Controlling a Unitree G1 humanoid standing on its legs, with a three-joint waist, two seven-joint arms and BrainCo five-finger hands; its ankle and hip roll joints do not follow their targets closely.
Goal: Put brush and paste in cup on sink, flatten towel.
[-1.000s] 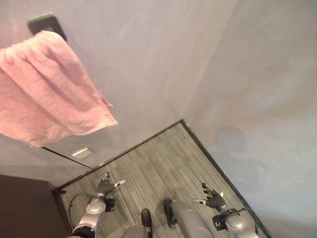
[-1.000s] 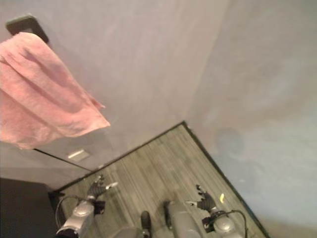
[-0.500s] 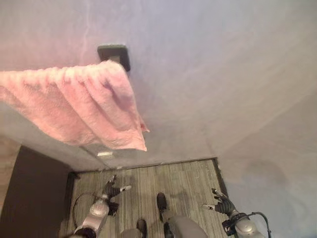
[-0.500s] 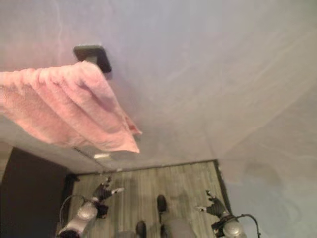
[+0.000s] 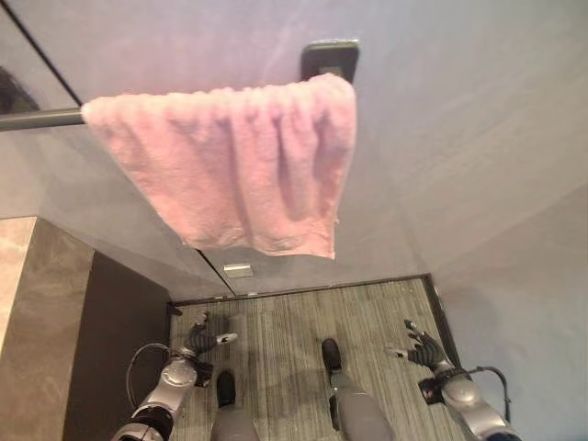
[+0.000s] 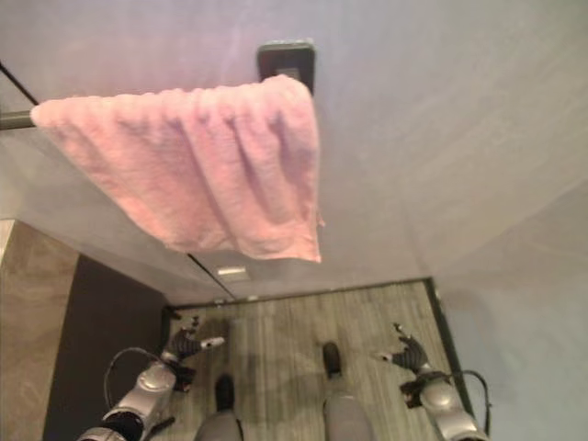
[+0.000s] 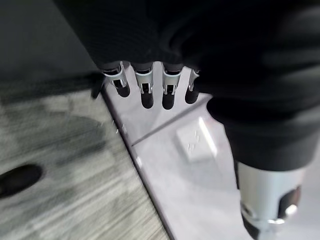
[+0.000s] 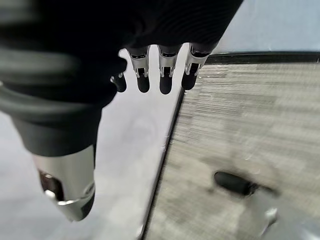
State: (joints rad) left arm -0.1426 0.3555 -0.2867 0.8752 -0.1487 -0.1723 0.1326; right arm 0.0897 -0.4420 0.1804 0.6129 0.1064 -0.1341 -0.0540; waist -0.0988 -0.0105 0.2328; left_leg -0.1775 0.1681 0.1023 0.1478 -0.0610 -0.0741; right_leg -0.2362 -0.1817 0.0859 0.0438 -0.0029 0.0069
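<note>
left eye view: pink towel (image 5: 234, 170) hangs bunched over the rail (image 5: 37, 118), crowded toward the dark wall bracket (image 5: 329, 58), lower edge slanting and uneven, so not flat yet. my left hand (image 5: 200, 341) and right hand (image 5: 421, 348) are both low over the grey floor (image 5: 285, 331), well apart from the towel. brush, paste and cup: can't place them from here. a stone-faced cabinet side (image 5: 37, 312) sits at the left.

right eye view: same layout, towel folds stacked at the bracket end. risk as i see it: reaching up with one hand and tugging a corner would drag the cloth along the rail or off it instead of spreading it; a snagged fingertip in the pile would do the same.

left wrist view: left hand fingers (image 7: 146, 92) straight, relaxed, holding nothing, touching nothing; pale wall and a small wall plate (image 7: 196, 140) past them.

right wrist view: right hand fingers (image 8: 165, 75) likewise straight and empty, over the floor edge.
</note>
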